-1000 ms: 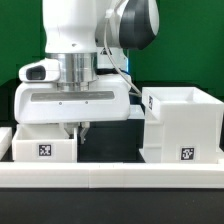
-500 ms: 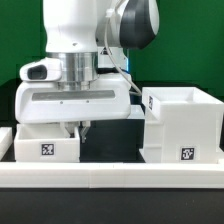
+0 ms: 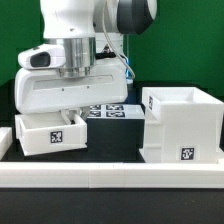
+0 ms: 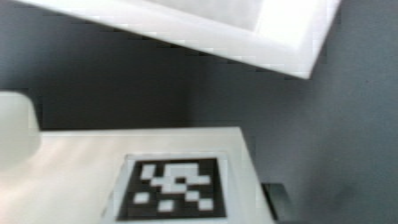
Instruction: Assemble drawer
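Note:
My gripper [image 3: 78,114] is shut on the right wall of a small white open-top tray [image 3: 50,134] at the exterior view's left. The tray hangs tilted, lifted a little off the black table, its tag facing the camera. The tall boxy housing [image 3: 181,124] stands at the exterior view's right, its open side up, apart from the tray. In the wrist view the tray's tagged wall [image 4: 175,186] fills the near part, with one dark finger [image 4: 279,195] at its edge. A second white piece [image 3: 5,140] shows at the far left edge, mostly cut off.
The marker board [image 3: 108,111] lies flat on the table behind the tray. A low white border rail [image 3: 110,170] runs along the front. A white edge [image 4: 214,35] crosses the wrist view beyond the tray; I cannot tell what it belongs to.
The hand has risen. The tray has come up with it and now tilts. The marker board behind has come into view.

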{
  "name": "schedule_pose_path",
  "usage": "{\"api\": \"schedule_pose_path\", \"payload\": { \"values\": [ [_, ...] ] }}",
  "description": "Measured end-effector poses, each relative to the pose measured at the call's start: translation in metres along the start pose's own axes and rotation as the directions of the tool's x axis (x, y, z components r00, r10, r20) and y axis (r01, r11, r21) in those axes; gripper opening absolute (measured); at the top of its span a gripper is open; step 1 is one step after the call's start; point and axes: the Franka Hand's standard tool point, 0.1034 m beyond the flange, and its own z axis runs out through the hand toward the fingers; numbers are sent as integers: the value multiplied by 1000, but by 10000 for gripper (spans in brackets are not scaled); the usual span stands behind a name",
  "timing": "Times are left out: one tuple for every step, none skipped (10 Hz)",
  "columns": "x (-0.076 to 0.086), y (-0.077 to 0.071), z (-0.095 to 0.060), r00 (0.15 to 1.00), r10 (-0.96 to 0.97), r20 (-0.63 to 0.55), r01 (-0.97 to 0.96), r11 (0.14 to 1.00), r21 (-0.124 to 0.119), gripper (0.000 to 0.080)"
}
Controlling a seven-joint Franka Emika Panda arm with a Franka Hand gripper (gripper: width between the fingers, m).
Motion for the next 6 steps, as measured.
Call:
{"api": "schedule_pose_path", "payload": {
  "values": [
    [0,0,0,1000,-22,1,22,1000,0,41],
    [-1,0,1,996,-85,2,85,996,0,41],
    [-1,0,1,987,-160,4,160,987,-4,41],
    [2,-4,2,944,-330,14,331,943,-23,41],
    [3,-9,3,921,-388,23,389,921,-21,41],
    [4,-11,3,881,-472,29,473,881,-20,41]
  ]
}}
